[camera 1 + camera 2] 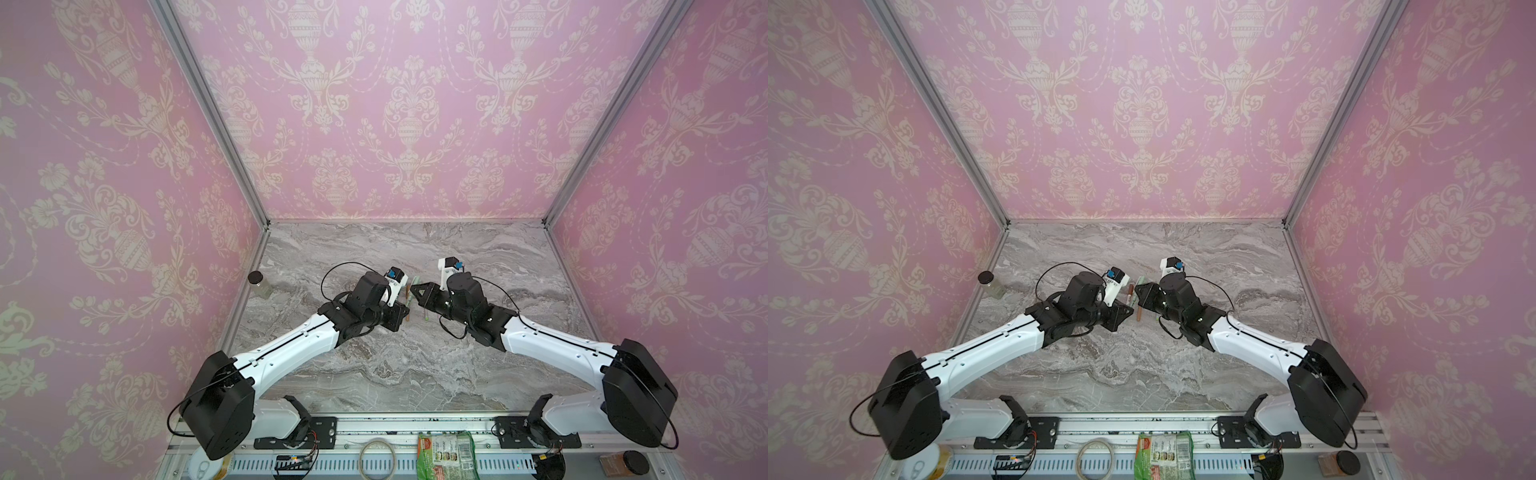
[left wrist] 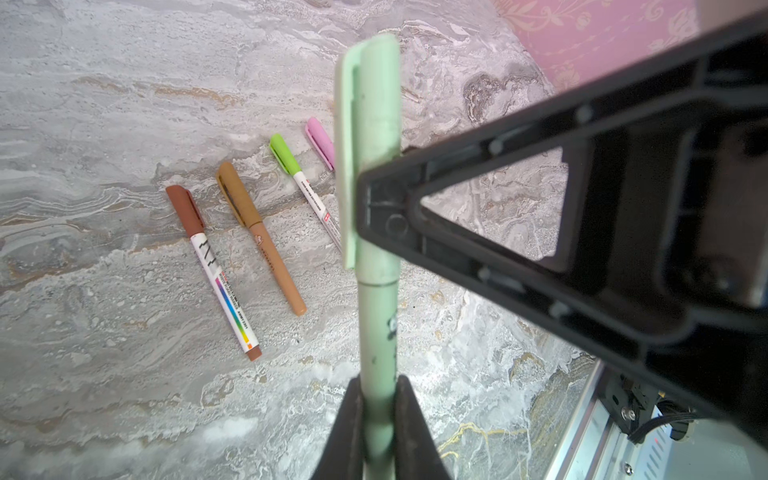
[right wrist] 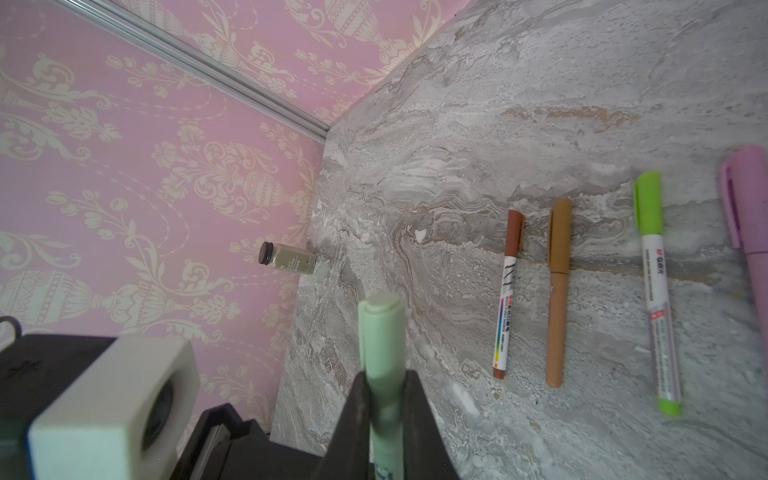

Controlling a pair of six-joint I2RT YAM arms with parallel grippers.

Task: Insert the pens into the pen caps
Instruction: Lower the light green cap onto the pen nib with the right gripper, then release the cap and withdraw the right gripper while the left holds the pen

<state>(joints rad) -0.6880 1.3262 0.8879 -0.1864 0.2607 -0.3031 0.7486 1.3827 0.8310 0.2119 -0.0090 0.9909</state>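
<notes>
A pale green pen point(image 2: 377, 328) is held in the air between both arms, with its pale green pen cap point(image 2: 374, 137) seated on it. My left gripper point(image 2: 379, 386) is shut on the barrel. My right gripper point(image 3: 386, 378) is shut on the cap point(image 3: 380, 332); its black finger point(image 2: 386, 208) crosses the cap in the left wrist view. In both top views the two grippers point(image 1: 405, 308) point(image 1: 417, 289) meet at mid-table. Several capped pens lie side by side on the marble: red-brown-capped point(image 2: 212, 272), tan point(image 2: 259, 237), bright-green-capped point(image 3: 656, 291) and pink point(image 3: 748, 216).
A small glass jar with a black lid point(image 1: 259, 283) stands by the left wall. The left wrist camera block point(image 3: 112, 399) sits close beside my right jaws. A snack packet point(image 1: 444, 455) and a tape ring point(image 1: 376, 457) lie on the front rail.
</notes>
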